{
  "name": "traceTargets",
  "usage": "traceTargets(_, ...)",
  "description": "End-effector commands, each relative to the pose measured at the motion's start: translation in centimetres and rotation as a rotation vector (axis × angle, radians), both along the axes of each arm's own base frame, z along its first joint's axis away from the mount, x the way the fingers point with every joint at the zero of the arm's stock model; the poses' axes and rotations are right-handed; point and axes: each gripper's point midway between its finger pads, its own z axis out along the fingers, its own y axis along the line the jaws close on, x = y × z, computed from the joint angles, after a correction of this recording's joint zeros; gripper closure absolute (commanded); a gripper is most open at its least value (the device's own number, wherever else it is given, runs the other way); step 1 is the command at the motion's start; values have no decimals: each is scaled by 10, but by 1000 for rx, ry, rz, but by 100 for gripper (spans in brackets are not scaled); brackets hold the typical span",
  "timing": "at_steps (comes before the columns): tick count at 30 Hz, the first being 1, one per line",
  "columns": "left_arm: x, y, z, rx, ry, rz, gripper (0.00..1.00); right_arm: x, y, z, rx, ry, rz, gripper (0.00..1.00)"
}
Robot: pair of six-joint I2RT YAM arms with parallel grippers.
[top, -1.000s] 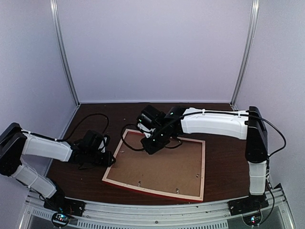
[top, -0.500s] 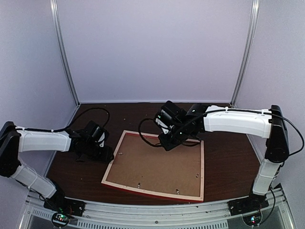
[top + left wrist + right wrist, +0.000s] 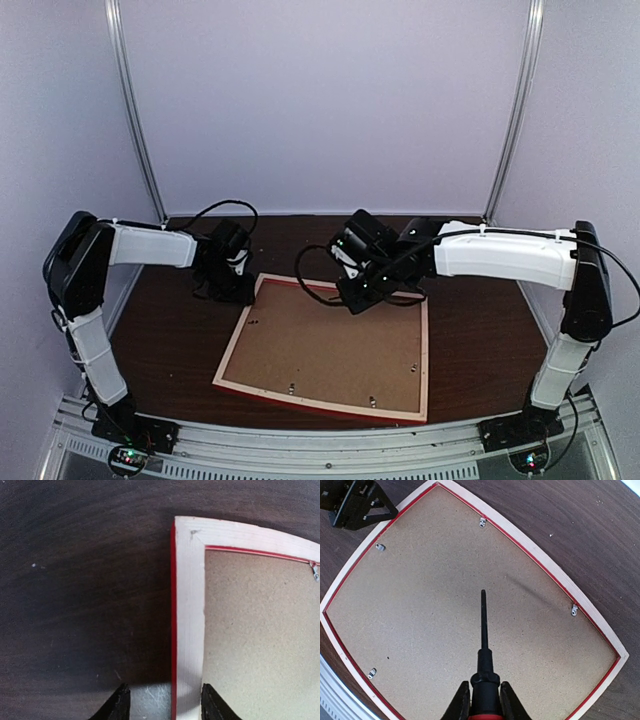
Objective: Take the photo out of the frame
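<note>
While face down on the tabletop, the frame shows its brown backing board.
Left pincer spread astride its far corner rim; right pincer pinching a slim black tool above the board.

Photo: we cannot see it. Frame lies back-up, board covers its opening.
Left wrist view: only one frame corner shows, rest cut off right and below. Left gripper shows fingertips only, at bottom edge.
Right wrist view: tool handle cut off below, inside right gripper. We cannot tell whether tip touches board.
Top view: clips too small to judge.
</note>
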Motion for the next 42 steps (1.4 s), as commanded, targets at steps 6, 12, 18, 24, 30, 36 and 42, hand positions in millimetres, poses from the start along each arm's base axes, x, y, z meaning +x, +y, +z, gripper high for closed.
traceTargets(6, 4, -4, -21, -5, 65, -13, 64, 24, 16, 19, 104, -35, -21, 100)
traceTargets(12, -10, 10, -34, 14, 84, 33, 74, 40, 32, 10, 115, -21, -18, 100)
traceTargets(18, -30, 20, -42, -6, 100, 75, 77, 51, 54, -2, 128, 2, -3, 100)
traceTargets(24, -49, 27, -45, -29, 115, 101, 77, 62, 66, -19, 123, 14, -20, 100)
traceTargets(30, -58, 30, -44, -48, 114, 116, 77, 69, 71, -32, 111, 21, -32, 100)
traceTargets(36, -63, 30, -48, -59, 121, 115, 78, 74, 76, -40, 105, 26, -39, 100)
traceTargets(42, -63, 29, -46, -64, 118, 113, 78, 77, 75, -50, 84, 29, -51, 100)
